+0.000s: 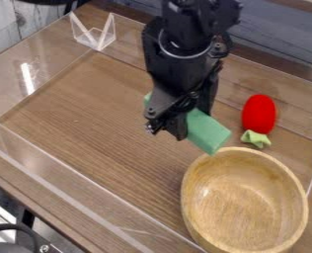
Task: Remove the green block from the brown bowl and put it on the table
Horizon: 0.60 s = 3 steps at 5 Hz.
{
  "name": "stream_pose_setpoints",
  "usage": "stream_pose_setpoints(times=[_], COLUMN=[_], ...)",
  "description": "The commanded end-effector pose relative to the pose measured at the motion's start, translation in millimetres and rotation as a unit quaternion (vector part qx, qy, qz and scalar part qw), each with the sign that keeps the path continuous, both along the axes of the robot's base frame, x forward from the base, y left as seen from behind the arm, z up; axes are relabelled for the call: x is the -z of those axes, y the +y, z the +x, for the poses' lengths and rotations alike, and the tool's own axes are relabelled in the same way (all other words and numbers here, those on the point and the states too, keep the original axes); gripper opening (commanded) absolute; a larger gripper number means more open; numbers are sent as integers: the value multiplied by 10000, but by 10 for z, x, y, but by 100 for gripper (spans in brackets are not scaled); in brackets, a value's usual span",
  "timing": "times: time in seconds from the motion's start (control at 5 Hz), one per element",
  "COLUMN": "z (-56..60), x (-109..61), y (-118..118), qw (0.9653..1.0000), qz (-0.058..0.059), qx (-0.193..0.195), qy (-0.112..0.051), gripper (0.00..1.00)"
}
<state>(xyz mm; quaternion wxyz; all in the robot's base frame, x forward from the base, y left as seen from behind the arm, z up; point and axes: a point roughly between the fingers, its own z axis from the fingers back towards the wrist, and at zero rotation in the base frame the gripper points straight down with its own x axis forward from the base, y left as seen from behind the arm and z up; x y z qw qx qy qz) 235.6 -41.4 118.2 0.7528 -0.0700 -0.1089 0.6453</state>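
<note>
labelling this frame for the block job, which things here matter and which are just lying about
Part of the job:
green block, held by the fingers
brown bowl, nothing in it
table

Just lying about:
red strawberry toy
clear acrylic stand at the back

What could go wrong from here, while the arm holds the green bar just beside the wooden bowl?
1. The long flat green block hangs tilted in the black gripper; released so, it might tip or slide.
2. Its lower end is close to the thick rim of the light tan wooden bowl, so it may come to lean on the rim instead of lying on the dark wood-grain table.
</note>
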Motion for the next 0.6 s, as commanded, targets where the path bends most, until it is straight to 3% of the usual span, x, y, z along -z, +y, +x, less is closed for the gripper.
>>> stream_pose_setpoints(times=[0.0, 0.4], z=[32, 176], x=[-62, -79], y=[26, 106], qw=[9997, 9956], qz=[-12, 4], qx=[148, 890], qy=[-190, -276], gripper=[0, 0])
